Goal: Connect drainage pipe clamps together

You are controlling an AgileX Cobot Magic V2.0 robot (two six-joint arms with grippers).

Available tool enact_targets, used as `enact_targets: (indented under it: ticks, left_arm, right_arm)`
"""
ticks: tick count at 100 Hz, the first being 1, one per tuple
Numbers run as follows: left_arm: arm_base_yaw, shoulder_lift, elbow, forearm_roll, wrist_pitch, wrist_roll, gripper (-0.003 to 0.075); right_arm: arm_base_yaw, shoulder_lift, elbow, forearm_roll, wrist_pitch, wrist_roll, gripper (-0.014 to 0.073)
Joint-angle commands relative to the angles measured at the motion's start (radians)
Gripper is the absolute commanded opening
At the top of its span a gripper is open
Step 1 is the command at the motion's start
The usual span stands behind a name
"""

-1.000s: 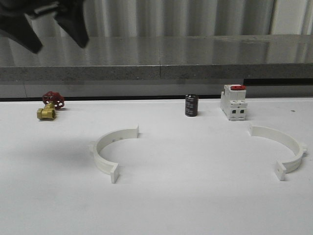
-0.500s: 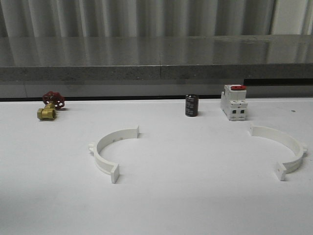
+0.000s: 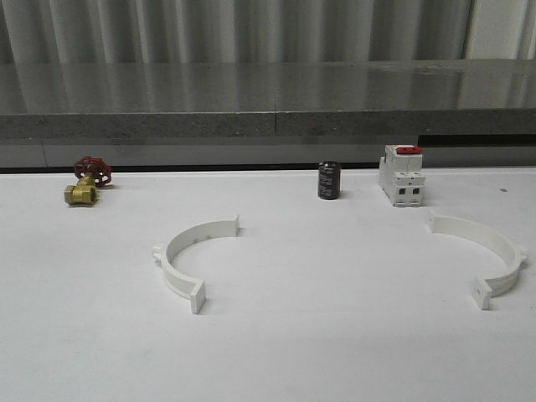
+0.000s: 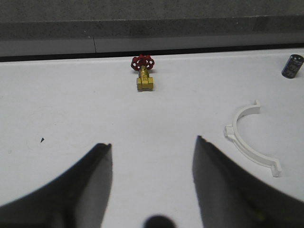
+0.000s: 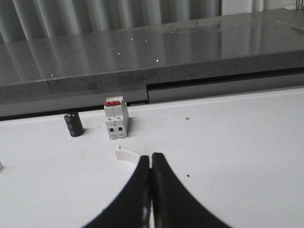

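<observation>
Opening step, nothing grasped yet. Two white half-ring clamps lie flat on the white tabletop (image 3: 276, 352), well apart: left clamp half (image 3: 189, 255) near the middle-left, its open side facing right; right clamp half (image 3: 486, 255) near the right edge, its open side facing left. Along the back sit a brass valve with red handwheel (image 3: 86, 182), a small black cylinder, likely a capacitor (image 3: 328, 180), and a white breaker-like block with a red top (image 3: 400, 174), the last just behind the right clamp half. Left tool (image 4: 152, 156) is spread wide, holding nothing, over bare tabletop, with the left clamp half off to one side of it. Right tool (image 5: 151, 164) has its fingers pressed together, empty, one end tab of the right clamp half just ahead of the tips. Judgement: approach phase. Next move calls for the right tool to spread, each tool to reach its own half and grip the arc, then bring the flat end tabs face to face.
</observation>
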Motion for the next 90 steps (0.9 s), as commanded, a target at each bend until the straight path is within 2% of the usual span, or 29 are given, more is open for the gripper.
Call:
enact_targets:
  ticks: [1,15,27,40,56,78,84,90]
  left_arm:
    - [0.003,-0.037,-0.009,-0.006,-0.066,0.003,0.0177]
    - [0.003,-0.063,-0.005,-0.001,-0.066,0.003,-0.0022]
    - [0.003,-0.063,-0.005,-0.001,-0.066,0.003,-0.0021]
    - [0.003,-0.063,-0.005,-0.001,-0.066,0.003,-0.0021]
    - [0.003,-0.063,-0.005,-0.001,-0.066,0.003,-0.0021]
    - [0.003,-0.063,-0.005,-0.001,-0.066,0.003,-0.0021]
    - [0.003,-0.063,-0.005,-0.001,-0.066,0.003,-0.0021]
    - [0.003,-0.063,-0.005,-0.001,-0.066,0.003,-0.0021]
  right_arm:
    - [0.003,0.046,-0.091,0.033,-0.056,-0.006,-0.0067]
    - [0.003,0.189,-0.265,0.033,0.141,-0.006,-0.0067]
    - [0.003,0.366,-0.451,0.010,0.389,-0.009,-0.0067]
    - [0.003,0.571,-0.612,-0.004,0.568,-0.010,-0.0067]
    - [0.003,0.778,-0.717,-0.004,0.579,-0.010,-0.0067]
    - [0.003,0.973,-0.735,-0.004,0.559,-0.010,-0.0060]
    - [0.003,1.013,-0.735,-0.004,0.559,-0.010,-0.0025]
    - [0.003,1.050,-0.735,-0.004,0.555,-0.010,0.0052]
